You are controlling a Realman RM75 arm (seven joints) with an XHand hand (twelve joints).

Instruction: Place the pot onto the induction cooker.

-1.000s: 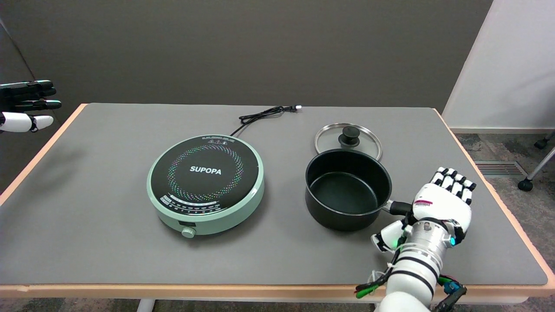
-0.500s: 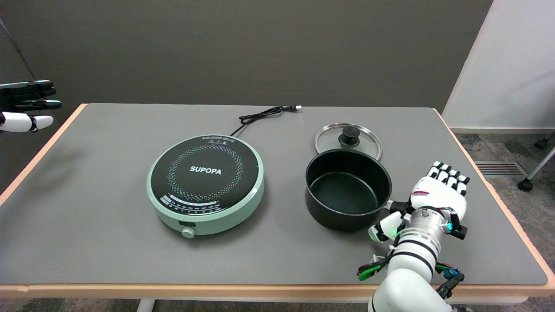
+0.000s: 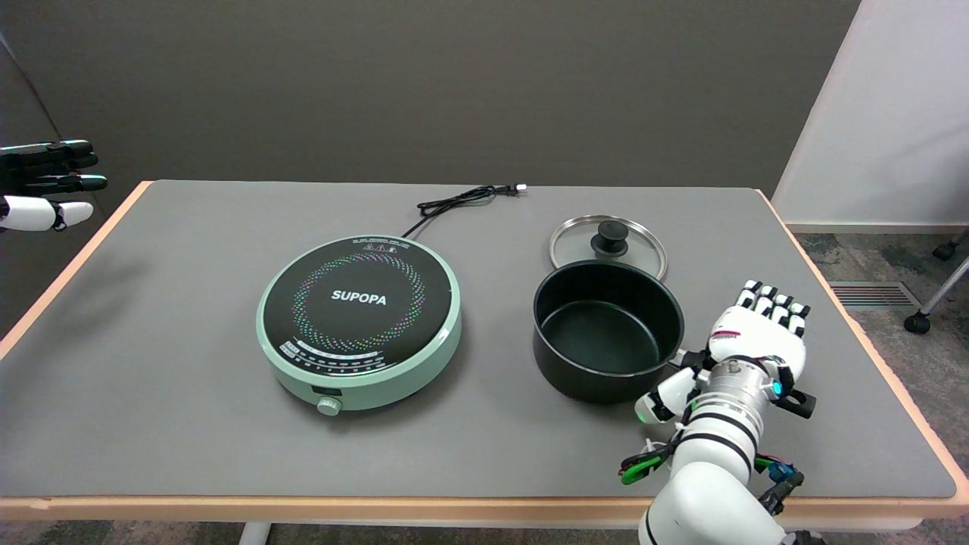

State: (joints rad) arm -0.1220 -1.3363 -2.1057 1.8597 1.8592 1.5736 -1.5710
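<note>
A black pot [image 3: 608,330] stands empty on the grey mat, right of the round green induction cooker [image 3: 359,321] marked SUPOPA. The pot's handle [image 3: 687,359] points to the lower right and runs under my right hand [image 3: 749,347]. The hand lies palm down over the handle. Its fingers [image 3: 772,299] reach past the handle's far side and the thumb [image 3: 660,397] sticks out apart on the near side. I see no closed grip on the handle. A dark tip [image 3: 799,403] shows beside the wrist.
A glass lid [image 3: 608,244] with a black knob lies flat just behind the pot. The cooker's black cord [image 3: 458,200] trails toward the table's far edge. The idle left hand [image 3: 45,185] hangs at the upper left. The table's right edge [image 3: 870,341] is close to my hand.
My right hand has slid left along the handle toward the pot, and the arm has swung in with it. The pot, lid and cooker have not moved.
</note>
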